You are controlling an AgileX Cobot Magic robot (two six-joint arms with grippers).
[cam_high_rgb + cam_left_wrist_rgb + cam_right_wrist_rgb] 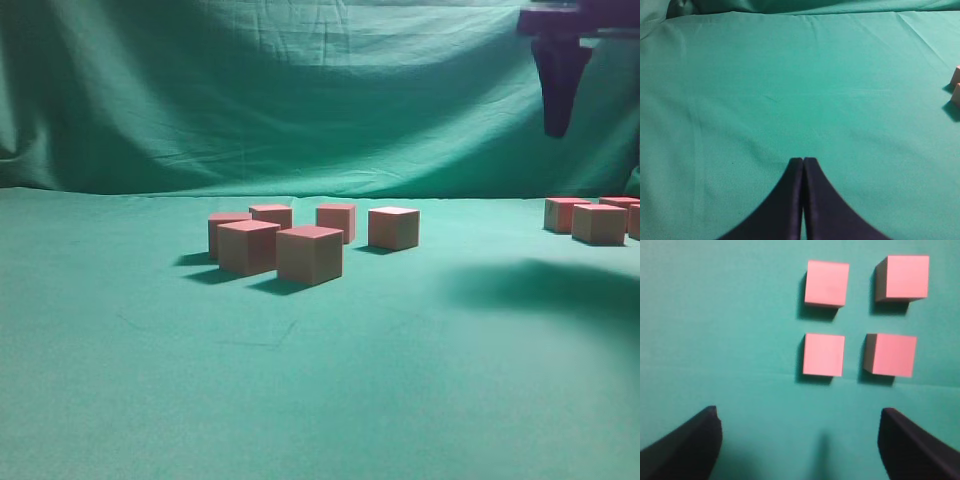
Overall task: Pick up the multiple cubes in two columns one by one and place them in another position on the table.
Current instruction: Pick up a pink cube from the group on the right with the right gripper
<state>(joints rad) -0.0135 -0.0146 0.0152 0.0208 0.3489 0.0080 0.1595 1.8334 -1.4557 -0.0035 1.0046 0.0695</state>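
Several reddish-pink cubes (310, 254) stand in a loose cluster mid-table on the green cloth table (150, 380). A second group of cubes (599, 223) sits at the far right. My right gripper (556, 128) hangs high above that right group. In the right wrist view it (800, 412) is open and empty, looking down on a two-by-two block of cubes (824, 354) just beyond its fingertips. My left gripper (803, 160) is shut on nothing, low over bare cloth. Two cube edges (956, 94) peek in at the right border of the left wrist view.
A draped green cloth backdrop (300, 100) rises behind the table. A wide strip of bare cloth lies between the middle cluster and the right group, and the whole front of the table is bare cloth too.
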